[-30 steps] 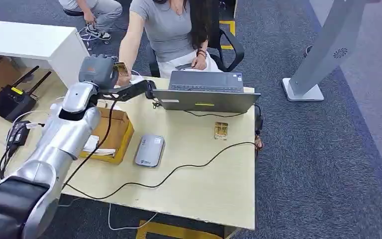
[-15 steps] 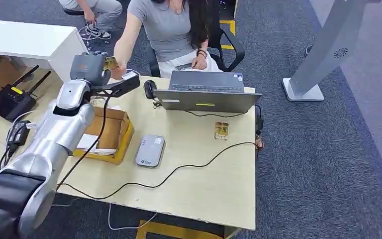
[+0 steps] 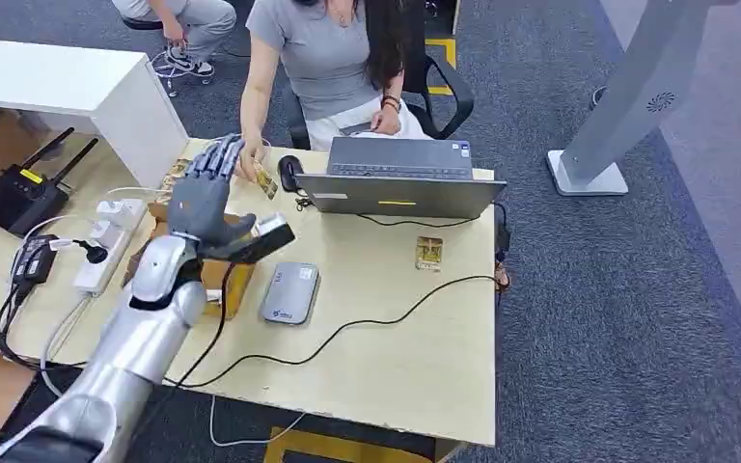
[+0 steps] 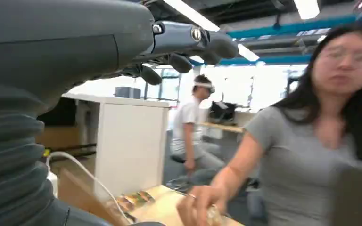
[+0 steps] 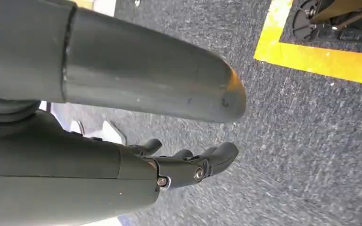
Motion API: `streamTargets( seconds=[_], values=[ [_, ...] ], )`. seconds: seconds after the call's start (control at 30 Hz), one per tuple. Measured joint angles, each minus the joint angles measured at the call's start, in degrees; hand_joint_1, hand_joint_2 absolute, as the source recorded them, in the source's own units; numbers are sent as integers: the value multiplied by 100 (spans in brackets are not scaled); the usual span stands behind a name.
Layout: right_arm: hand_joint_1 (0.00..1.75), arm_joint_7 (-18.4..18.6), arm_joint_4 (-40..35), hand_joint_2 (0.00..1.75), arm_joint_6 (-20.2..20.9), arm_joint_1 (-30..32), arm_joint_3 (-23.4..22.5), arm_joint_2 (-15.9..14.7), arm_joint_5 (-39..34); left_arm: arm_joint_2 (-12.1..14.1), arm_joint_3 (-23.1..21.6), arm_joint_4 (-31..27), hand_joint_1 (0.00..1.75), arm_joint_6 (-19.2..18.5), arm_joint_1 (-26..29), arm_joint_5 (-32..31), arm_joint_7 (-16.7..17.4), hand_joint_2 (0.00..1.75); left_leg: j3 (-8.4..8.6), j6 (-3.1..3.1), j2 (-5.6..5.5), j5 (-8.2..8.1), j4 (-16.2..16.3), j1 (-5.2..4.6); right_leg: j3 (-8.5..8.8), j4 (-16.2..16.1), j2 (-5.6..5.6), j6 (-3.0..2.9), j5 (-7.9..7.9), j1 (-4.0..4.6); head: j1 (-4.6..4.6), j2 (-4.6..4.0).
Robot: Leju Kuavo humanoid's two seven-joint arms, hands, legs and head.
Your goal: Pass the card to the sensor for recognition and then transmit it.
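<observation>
A person's hand at the table's far edge holds the gold card. My left hand is raised over the cardboard box with its fingers spread upward and nothing in it, just short of that card. In the left wrist view my fingers stretch out above the person's hand. The grey card sensor lies flat beside the box. A second gold card lies near the laptop. My right hand hangs over the carpet, loosely open and holding nothing.
An open laptop and a mouse sit at the table's far edge, with the seated person behind them. A black cable crosses the table. A power strip and a router lie to the left. A grey stand is at the right.
My left arm has drawn back from the person and dropped over the box. Its hand has opened, and the card it held up is now in the person's hand.
</observation>
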Motion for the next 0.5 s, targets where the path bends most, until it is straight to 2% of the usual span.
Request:
streamTargets(
  seconds=[0.1, 0.23, 0.37, 0.5],
  values=[
    [0, 0, 0, 0, -76, 52, -138, 26, -72, 4, 28, -951, 0, 262, 1141, 61, -177, 175, -4, 2, 2, -10, 0, 0, -2, -2, 2, 7, -13, 0, 0, 0],
    [0, -50, 0, 0, -122, 99, -310, 48, -120, 70, 214, -1960, 0, 364, 2364, 173, -361, 175, -4, -3, -4, -15, 0, 3, -7, -2, -4, 8, -19, 0, 2, 0],
    [0, -70, 0, 0, -131, 101, -417, 55, -138, 151, 363, -2521, 0, 340, 2926, 199, -389, 175, -7, -3, -16, -14, -3, 5, 1, -2, -25, 7, -21, 1, 2, 0],
    [0, -85, 0, 0, -155, 121, -502, 72, -155, 271, 529, -2803, 0, 160, 3390, 64, -230, 175, 1, -4, -13, -13, -4, 5, 1, -2, -23, 5, -20, 1, 0, 0]
  ],
)
